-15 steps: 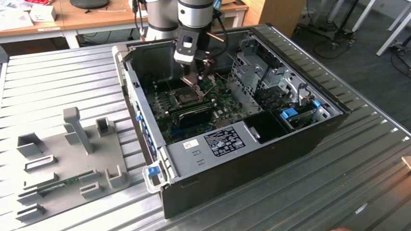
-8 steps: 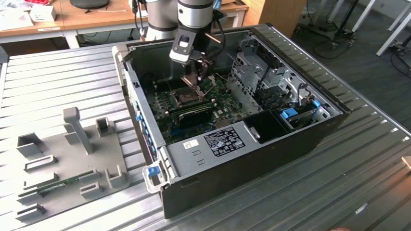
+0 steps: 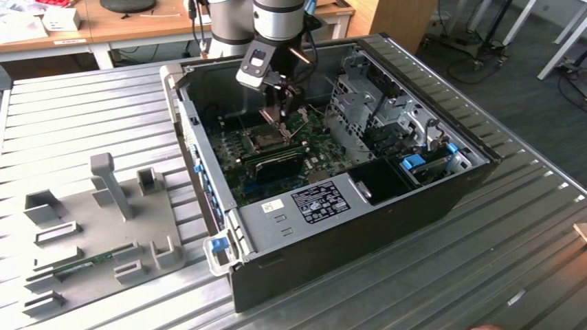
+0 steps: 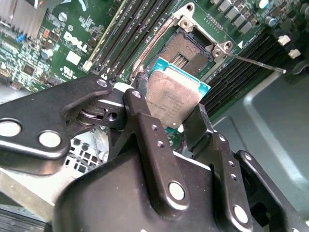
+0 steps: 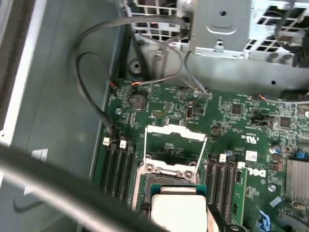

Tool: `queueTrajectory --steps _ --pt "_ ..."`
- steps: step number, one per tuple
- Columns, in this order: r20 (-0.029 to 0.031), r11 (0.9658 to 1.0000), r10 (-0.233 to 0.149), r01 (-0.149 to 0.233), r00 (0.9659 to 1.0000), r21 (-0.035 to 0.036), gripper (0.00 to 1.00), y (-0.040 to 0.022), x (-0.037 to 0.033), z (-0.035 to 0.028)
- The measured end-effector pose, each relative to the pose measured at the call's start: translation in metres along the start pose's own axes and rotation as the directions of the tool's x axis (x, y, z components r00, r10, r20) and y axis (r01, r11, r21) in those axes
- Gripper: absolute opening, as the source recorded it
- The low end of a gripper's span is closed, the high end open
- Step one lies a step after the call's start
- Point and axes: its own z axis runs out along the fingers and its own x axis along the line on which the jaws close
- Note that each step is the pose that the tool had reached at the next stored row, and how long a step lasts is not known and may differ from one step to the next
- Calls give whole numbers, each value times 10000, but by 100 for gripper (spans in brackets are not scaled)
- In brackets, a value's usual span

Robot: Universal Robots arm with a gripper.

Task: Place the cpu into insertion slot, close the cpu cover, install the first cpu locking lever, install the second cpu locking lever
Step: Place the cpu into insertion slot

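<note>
The pincer (image 4: 169, 116) clamps the cpu (image 4: 175, 96) by two opposite edges, near the bare insertion slot (image 4: 191, 47) but not in it. The cpu cover (image 5: 175, 131) stands raised on the green motherboard (image 5: 241, 121), inside the computer case (image 3: 367, 227) on the counter (image 3: 513, 240).

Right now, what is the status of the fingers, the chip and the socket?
Fingers shut on chip. Chip held over socket, not seated. Cover raised off socket.
</note>
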Motion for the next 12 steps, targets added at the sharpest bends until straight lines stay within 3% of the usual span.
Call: queueTrajectory --steps 7,12 --pt "29 9995 329 -329 9995 -21 54 -36 17 3" --pt "86 9954 953 -953 9954 -36 54 -47 18 16"
